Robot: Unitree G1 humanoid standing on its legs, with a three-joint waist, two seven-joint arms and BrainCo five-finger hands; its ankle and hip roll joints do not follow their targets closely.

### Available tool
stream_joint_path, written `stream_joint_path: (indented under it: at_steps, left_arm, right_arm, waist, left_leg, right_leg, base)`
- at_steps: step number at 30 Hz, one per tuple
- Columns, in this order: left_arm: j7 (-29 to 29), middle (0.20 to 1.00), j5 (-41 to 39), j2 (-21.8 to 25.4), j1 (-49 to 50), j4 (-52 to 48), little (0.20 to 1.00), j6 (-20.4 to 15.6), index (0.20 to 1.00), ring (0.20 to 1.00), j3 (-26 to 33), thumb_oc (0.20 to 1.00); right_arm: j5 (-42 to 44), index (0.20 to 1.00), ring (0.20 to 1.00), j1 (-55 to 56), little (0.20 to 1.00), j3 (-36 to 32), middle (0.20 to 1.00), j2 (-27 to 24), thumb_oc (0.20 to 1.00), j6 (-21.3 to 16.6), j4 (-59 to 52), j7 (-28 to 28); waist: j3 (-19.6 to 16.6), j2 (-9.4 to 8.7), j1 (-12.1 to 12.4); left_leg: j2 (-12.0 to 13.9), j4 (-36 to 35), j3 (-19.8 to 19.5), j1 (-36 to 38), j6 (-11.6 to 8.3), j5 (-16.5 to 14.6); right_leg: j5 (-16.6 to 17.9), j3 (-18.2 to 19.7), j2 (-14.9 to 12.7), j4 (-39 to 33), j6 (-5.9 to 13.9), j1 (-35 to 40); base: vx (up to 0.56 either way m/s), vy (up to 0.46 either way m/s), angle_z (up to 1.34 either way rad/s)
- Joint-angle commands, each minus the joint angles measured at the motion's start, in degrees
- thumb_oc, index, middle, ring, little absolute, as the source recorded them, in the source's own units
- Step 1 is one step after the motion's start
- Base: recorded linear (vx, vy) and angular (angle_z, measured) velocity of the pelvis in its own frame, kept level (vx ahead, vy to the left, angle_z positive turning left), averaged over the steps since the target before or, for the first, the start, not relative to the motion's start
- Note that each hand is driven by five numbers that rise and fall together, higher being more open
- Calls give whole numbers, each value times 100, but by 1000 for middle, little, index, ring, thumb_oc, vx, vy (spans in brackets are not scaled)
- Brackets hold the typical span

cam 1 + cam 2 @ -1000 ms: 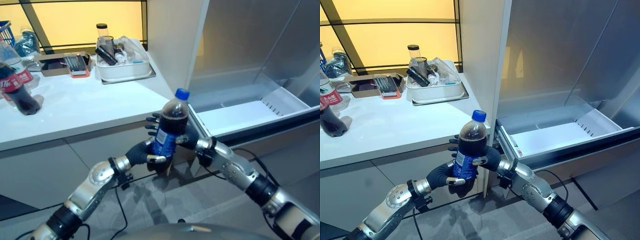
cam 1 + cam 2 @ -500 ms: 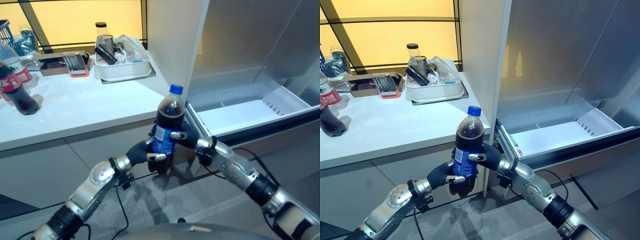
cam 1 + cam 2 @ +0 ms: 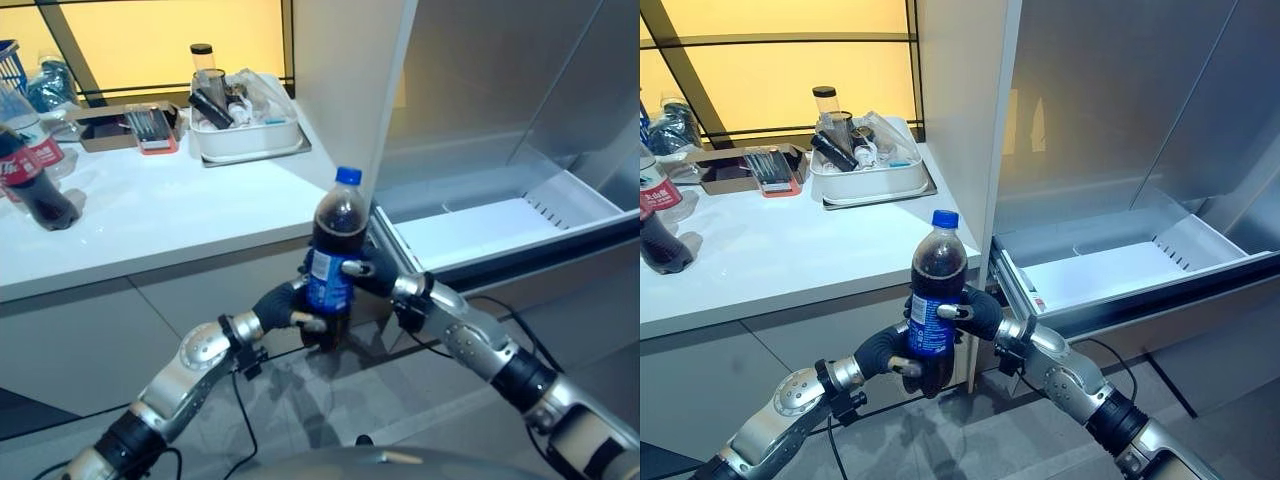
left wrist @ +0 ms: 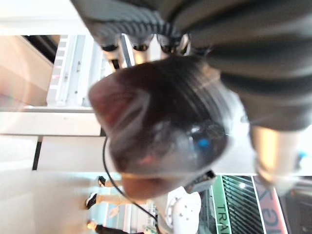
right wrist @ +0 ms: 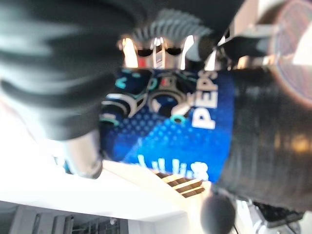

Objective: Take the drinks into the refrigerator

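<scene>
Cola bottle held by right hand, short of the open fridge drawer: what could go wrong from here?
1. Cola bottle is gripped by right hand as left hand lets go; a mistimed release could drop it to the floor.
2. The drawer's front rim sits close beside it; a sideways move could clip it.

Counter's red-labelled bottle [image 3: 30, 175] cut by edge.
</scene>
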Motion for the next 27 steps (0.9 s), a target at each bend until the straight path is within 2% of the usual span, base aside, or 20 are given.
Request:
stream_joint_path:
  at_steps: [1,11,12,15,16,21,27]
  left_arm:
    - [-80,1000,-289,-67,-507,-432,1000,-330,1000,1000,273,1000]
    - [-213,1000,-514,108,-260,-454,1000,-249,1000,1000,462,1000]
    - [-263,1000,-586,156,-182,-508,1000,-235,1000,1000,533,1000]
    - [-313,1000,-652,237,-80,-556,1000,-218,1000,1000,607,1000]
    - [-345,1000,-733,305,16,-590,1000,-210,1000,1000,677,1000]
    - [-438,1000,-930,494,281,-622,1000,-153,1000,1000,875,1000]
    - [-481,1000,-1168,622,459,-668,1000,-119,1000,1000,1027,1000]
  right_arm:
    - [319,200,200,-394,200,-686,200,150,200,-564,-614,117]
    - [362,200,200,-54,200,-1742,200,-320,200,-888,-634,-72]
    - [324,200,200,-14,200,-1962,200,-547,200,-932,-684,-78]
    - [322,200,200,57,200,-2237,200,-810,200,-994,-629,-106]
    - [311,200,200,143,200,-2572,200,-1068,200,-1112,-602,-178]
    - [407,200,200,374,200,-3260,200,-1385,200,-1348,-269,-346]
    - [376,200,200,546,200,-3713,200,-1787,200,-1430,3,-441]
  waist:
    - [-25,-134,-86]
    - [-63,-167,-108]
    - [-73,-172,-122]
    - [-77,-182,-132]
    - [-83,-189,-154]
    - [-75,-212,-178]
    - [-70,-231,-205]
  left_leg:
    - [-181,14,-474,46,251,-236]
    - [-175,14,-482,45,246,-243]
    - [-177,14,-484,46,239,-245]
    - [-175,14,-485,49,234,-249]
    - [-173,14,-490,44,232,-251]
    - [-167,14,-485,37,229,-263]
    - [-164,14,-477,9,218,-262]
  right_leg:
    - [-562,-385,-113,231,298,499]
    - [-559,-388,-111,216,314,502]
    - [-558,-388,-112,211,322,506]
    - [-558,-389,-106,211,323,510]
    - [-560,-386,-102,210,328,505]
    - [-556,-381,-93,223,345,478]
    - [-559,-366,-81,231,358,440]
  base:
    - [0,0,0]
    - [0,0,0]
    - [0,0,0]
    - [0,0,0]
    - [0,0,0]
    - [0,0,0]
    - [0,0,0]
